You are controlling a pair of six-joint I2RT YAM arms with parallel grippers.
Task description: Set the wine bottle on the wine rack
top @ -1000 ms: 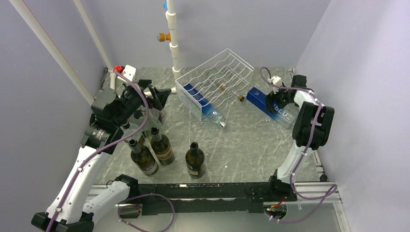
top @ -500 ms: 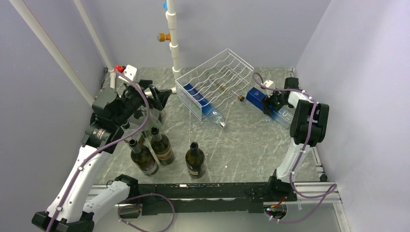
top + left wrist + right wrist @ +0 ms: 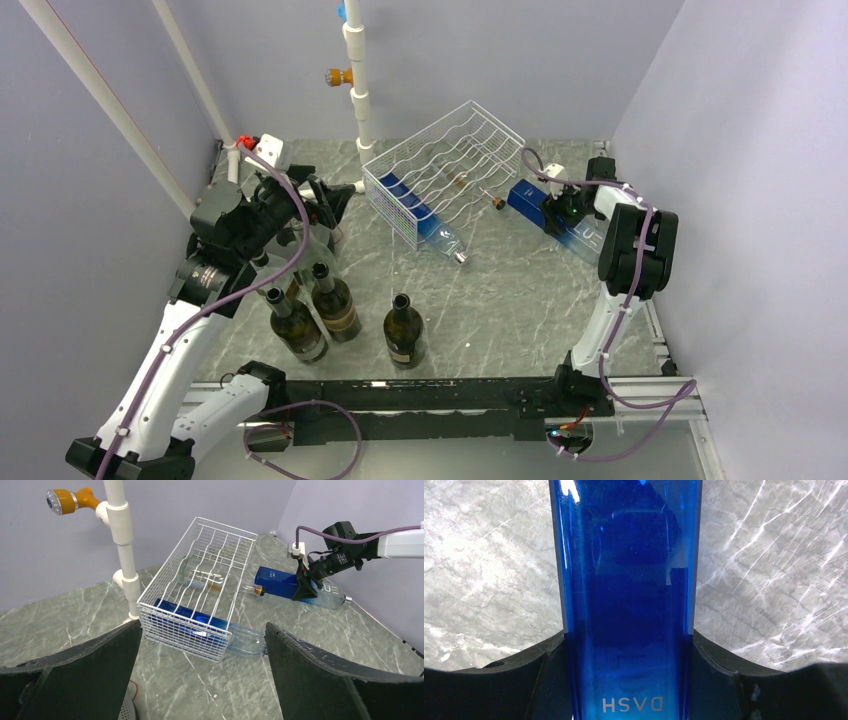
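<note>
Evidently, right pincer (image 3: 629, 645) grips blue wine bottle (image 3: 624, 555).

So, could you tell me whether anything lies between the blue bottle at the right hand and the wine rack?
Only the gold-capped neck of a clear bottle, poking out of the wine rack toward the blue bottle. Nothing else visible.

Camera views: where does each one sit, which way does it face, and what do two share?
Top external: above, behind the bases, looking down at the table; left arm and right arm show.
Left wrist: on the left gripper, facing the wine rack; its open fingers fill the lower corners.
Right wrist: on the right gripper, looking down at the blue bottle between its fingers.
Shared: top and left wrist both show the rack and right gripper.
</note>
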